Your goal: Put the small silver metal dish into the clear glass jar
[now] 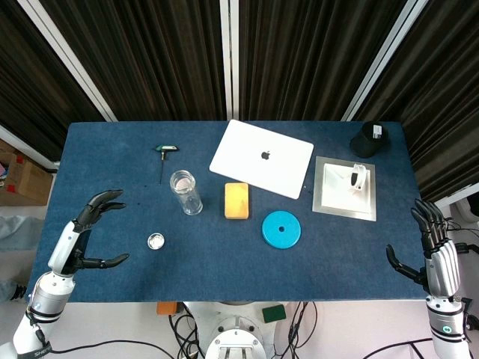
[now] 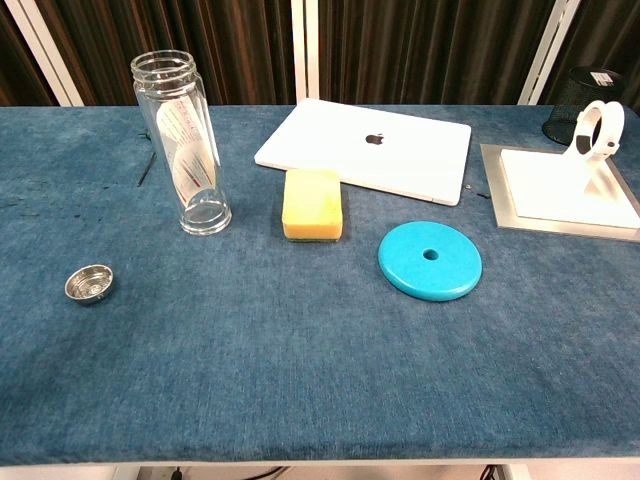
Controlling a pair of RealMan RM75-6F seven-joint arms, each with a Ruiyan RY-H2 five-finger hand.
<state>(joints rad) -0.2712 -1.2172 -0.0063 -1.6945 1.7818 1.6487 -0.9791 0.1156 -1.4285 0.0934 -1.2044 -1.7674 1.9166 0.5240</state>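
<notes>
The small silver metal dish (image 1: 156, 241) (image 2: 89, 283) lies on the blue tablecloth near the front left. The clear glass jar (image 1: 185, 192) (image 2: 187, 146) stands upright behind and to the right of it, mouth up, with printed paper in it. My left hand (image 1: 92, 230) hovers at the table's left edge, left of the dish, fingers spread and holding nothing. Off the front right corner, my right hand (image 1: 434, 252) is spread too, far from both objects. Neither hand shows in the chest view.
A yellow sponge (image 1: 236, 200) lies right of the jar, a blue disc (image 1: 281, 229) beyond it. A white laptop (image 1: 261, 158), a white stand on a metal plate (image 1: 345, 187), a black mesh cup (image 1: 370, 139) and a hex key (image 1: 164, 153) sit further back.
</notes>
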